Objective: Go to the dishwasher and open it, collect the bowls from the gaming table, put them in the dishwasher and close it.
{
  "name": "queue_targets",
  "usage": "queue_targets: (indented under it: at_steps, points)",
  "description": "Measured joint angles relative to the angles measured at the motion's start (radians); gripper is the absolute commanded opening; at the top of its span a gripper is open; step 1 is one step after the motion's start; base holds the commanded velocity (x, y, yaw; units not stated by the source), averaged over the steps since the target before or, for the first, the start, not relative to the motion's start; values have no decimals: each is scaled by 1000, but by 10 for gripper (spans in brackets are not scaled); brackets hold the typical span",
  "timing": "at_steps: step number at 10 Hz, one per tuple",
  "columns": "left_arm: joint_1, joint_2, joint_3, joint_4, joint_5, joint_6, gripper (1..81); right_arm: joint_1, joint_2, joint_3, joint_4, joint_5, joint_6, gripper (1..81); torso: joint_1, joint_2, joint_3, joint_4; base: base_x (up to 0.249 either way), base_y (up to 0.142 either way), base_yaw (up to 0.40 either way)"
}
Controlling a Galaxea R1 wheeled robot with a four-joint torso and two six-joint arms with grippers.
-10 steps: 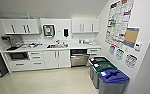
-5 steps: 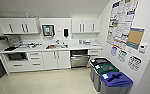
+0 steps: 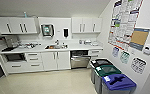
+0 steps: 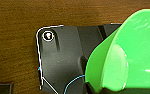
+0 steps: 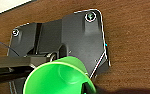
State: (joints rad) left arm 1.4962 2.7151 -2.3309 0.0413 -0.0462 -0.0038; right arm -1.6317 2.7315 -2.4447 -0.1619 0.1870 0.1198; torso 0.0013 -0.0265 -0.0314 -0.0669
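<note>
1. An office kitchenette runs along the far wall in my head view: white upper cabinets [image 3: 16, 25] over a white counter [image 3: 77, 46], with white drawers and doors below.
2. Posters [image 3: 123, 22] and a cork board [image 3: 139, 37] cover the wall on the right.
3. Three waste bins stand in a row along that wall. The blue-lidded bin [image 3: 117, 82] is nearest to me, then the green-lidded bin [image 3: 107, 71], then the dark-lidded bin [image 3: 99, 62].
4. The dishwasher [image 3: 79, 61] sits under the counter's right stretch, between the white doors and a drawer stack and just beyond the dark-lidded bin. Its steel front is tipped outward, partly open, with a dark strip above it.
5. The sink [image 3: 54, 46] is set in the counter left of the dishwasher, below a wall dispenser [image 3: 47, 30].
6. A lime-green bowl [image 4: 131, 50] looms close before my left wrist camera, tilted, over the robot's dark plate and a brown wood-grain surface.
7. A green bowl [image 5: 58, 77] shows, mouth towards the lens, close before my right wrist camera, against the same kind of brown surface. I cannot tell whether it is the same dish.
8. From these feeds I cannot tell whether the left claw or the right claw is clenched, released or grasping a bowl.
</note>
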Motion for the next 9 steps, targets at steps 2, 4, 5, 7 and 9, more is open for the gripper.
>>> queue_targets:
  at_steps: [2,4,5,7,9]
  points:
    - [0,0,0,0,0,0,10,-1,0,0,0,0,0,10,0,0,0,0,117,0,0]
    - [0,0,0,0,0,0,10,0,0,0,0,0,0,10,0,0,0,0,117,0,0]
    - [0,0,-1,0,0,0,10,0,0,0,0,0,0,10,0,0,0,0,117,0,0]
    - [0,0,-1,0,0,0,10,0,0,-1,0,0,0,10,0,0,0,0,117,0,0]
    - [0,0,-2,0,0,0,10,0,0,-1,0,0,0,10,0,0,0,0,122,0,0]
